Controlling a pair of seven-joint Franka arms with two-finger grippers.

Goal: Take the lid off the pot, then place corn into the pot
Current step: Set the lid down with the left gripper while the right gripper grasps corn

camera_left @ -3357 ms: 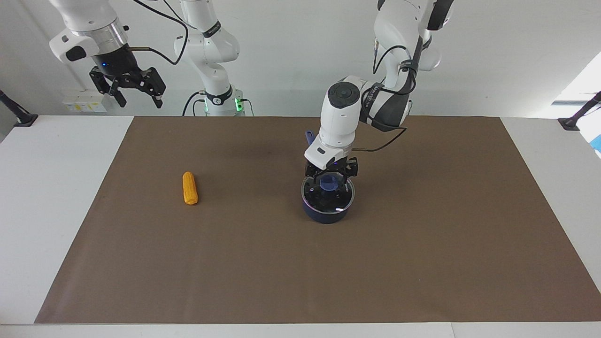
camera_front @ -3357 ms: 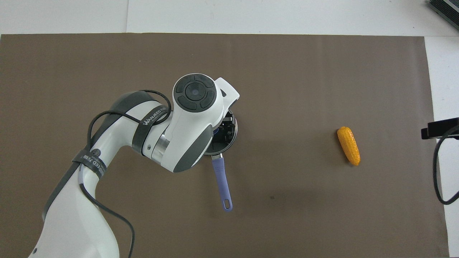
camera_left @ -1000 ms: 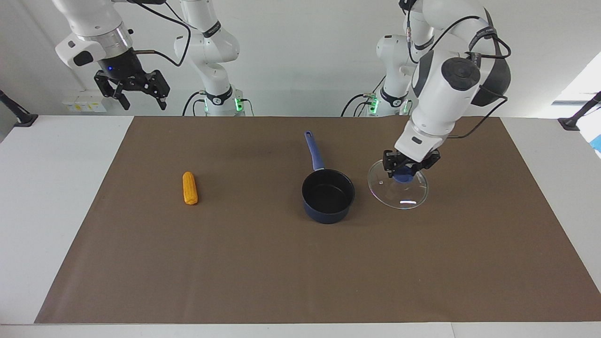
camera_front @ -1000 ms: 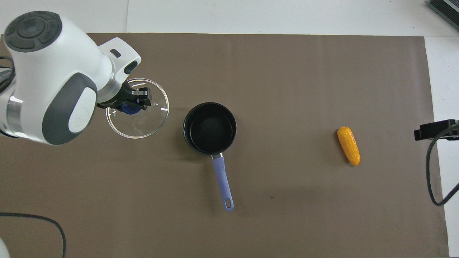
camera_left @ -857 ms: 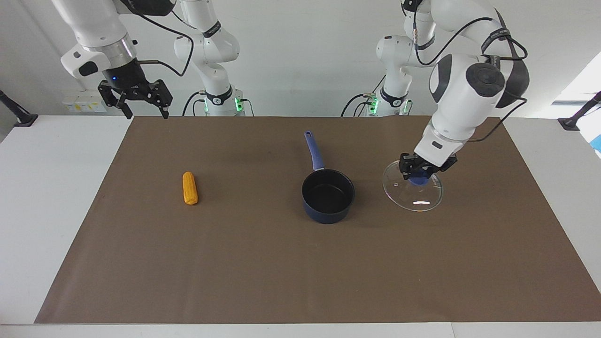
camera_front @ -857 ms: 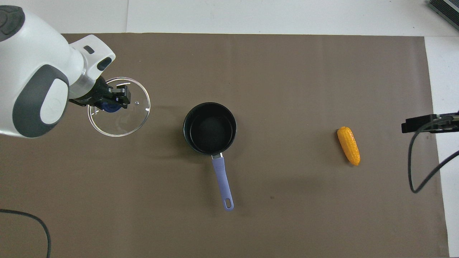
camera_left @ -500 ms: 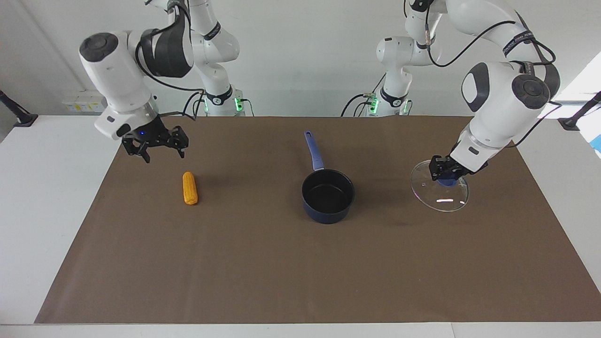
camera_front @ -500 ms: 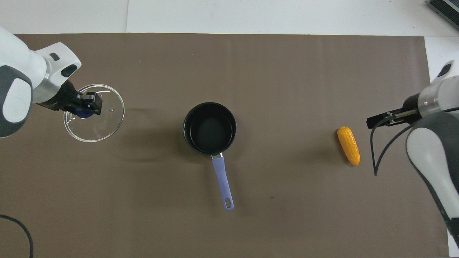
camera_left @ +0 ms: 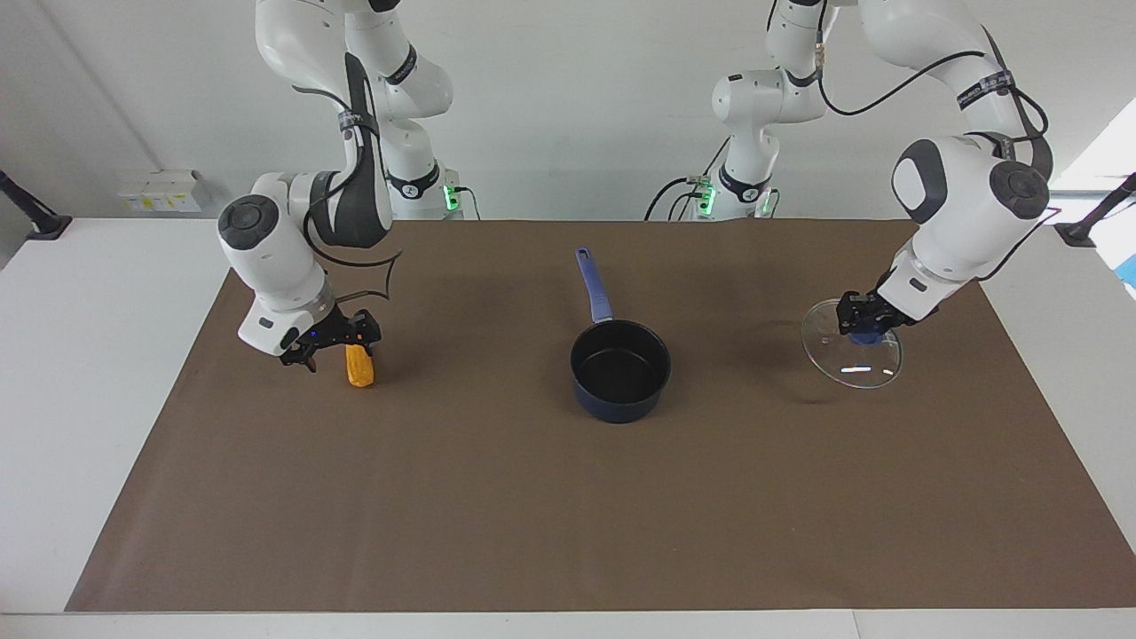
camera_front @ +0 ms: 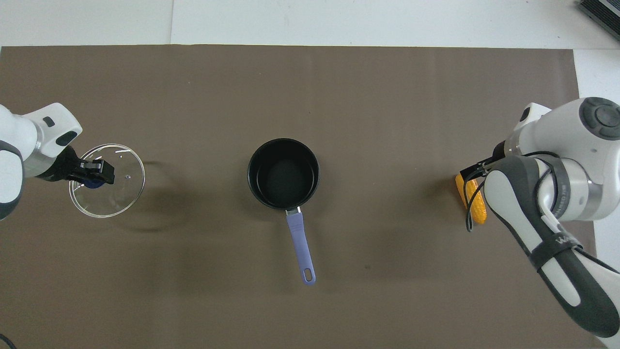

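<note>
On a brown mat [camera_left: 550,497], the left gripper [camera_left: 865,321] clamps the lid [camera_left: 852,357] aloft by its knob, while the right gripper [camera_left: 333,344], fingers spread, hovers above the corn [camera_left: 359,368] beside the uncovered pot [camera_left: 619,373].

Pretty clearly a robotics lab, not anyone's kitchen. Two white robot arms [camera_left: 293,257] are bolted at the edge of a big white table [camera_left: 98,355] with a plain brown mat [camera_left: 532,497] spread over it, cables hanging off the arms, green status lights on the bases [camera_left: 451,193], and bare white walls all round. The little pot [camera_left: 619,371] and toy-looking corn [camera_left: 359,371] are just props.
</note>
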